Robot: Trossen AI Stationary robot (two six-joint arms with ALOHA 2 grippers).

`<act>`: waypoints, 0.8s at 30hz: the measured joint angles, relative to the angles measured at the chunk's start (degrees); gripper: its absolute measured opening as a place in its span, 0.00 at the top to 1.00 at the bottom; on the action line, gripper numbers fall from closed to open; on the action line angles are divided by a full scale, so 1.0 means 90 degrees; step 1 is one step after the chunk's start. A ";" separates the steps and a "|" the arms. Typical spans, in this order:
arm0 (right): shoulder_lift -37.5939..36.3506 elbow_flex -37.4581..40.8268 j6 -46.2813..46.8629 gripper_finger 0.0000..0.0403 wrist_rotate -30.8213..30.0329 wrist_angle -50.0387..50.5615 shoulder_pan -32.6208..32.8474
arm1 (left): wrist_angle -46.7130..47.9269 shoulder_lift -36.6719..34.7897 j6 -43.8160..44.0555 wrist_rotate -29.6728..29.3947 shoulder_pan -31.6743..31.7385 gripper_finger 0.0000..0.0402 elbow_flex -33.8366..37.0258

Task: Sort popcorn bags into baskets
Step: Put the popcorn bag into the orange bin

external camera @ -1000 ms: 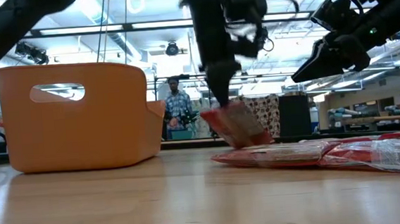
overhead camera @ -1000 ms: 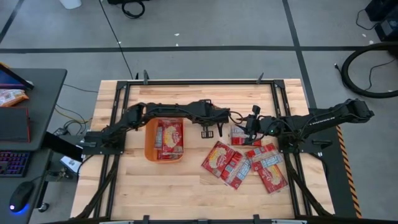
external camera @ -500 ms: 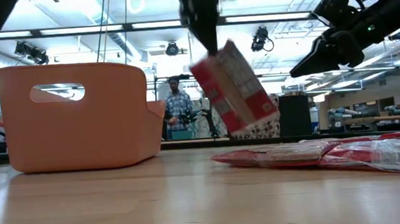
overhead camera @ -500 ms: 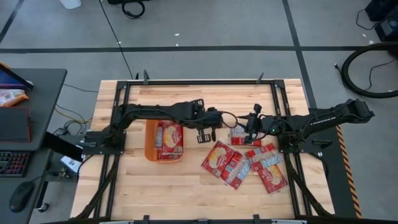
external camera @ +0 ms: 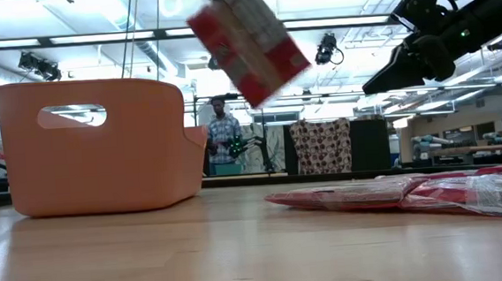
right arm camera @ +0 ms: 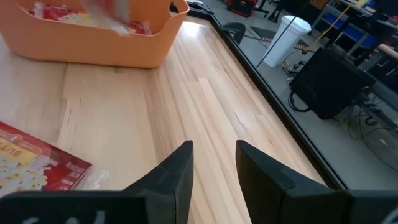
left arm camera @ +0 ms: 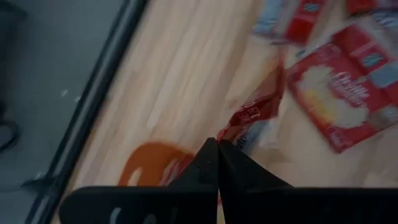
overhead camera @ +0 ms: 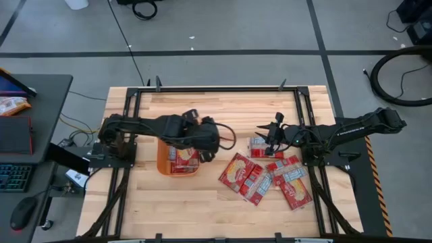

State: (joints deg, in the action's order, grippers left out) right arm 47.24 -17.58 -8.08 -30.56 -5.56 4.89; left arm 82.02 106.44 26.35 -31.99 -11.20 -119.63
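Wooden counter (overhead camera: pixel 202 202) at frame centre carries the orange basket (overhead camera: pixel 162 162), where the left pincer (overhead camera: pixel 206 150), clamped on a popcorn bag (external camera: pixel 248 39), should clear the rim before releasing, while the right pincer (overhead camera: pixel 271 135) waits part-open above the loose bags (overhead camera: pixel 263 179).

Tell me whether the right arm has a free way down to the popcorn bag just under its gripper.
Probably yes. The right gripper hovers open and empty above the nearest popcorn bag, nothing between them. The left gripper is away at the basket, carrying another bag.
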 joint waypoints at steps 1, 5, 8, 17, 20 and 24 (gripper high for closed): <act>0.0002 0.0002 0.0000 0.69 0.0002 -0.0016 0.0000 | 0.0206 -0.0056 0.0196 -0.0108 -0.0054 1.00 -0.0003; 0.0008 0.0002 0.0000 0.69 0.0014 -0.0051 0.0000 | 0.0913 -0.0171 0.0961 -0.0252 -0.0236 1.00 0.0002; 0.0010 0.0002 0.0000 0.69 0.0016 -0.0108 -0.0002 | 0.0902 -0.0308 0.1195 -0.0209 -0.0329 1.00 0.0153; 0.0010 0.0002 0.0042 0.69 0.0094 -0.0135 0.0000 | 0.0883 -0.0926 0.1705 -0.0056 -0.0231 1.00 0.1488; 0.0010 0.0002 0.0043 0.69 0.0094 -0.0135 0.0000 | 0.0883 -0.1272 0.1931 -0.0041 -0.0130 1.00 0.2013; 0.0010 0.0002 0.0041 0.69 0.0094 -0.0138 0.0000 | 0.0890 -0.1742 0.2249 0.0097 0.0098 1.00 0.2782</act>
State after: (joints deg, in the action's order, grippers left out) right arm 47.33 -17.56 -7.70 -29.71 -6.80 4.89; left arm 90.03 90.76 46.59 -31.11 -10.32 -94.59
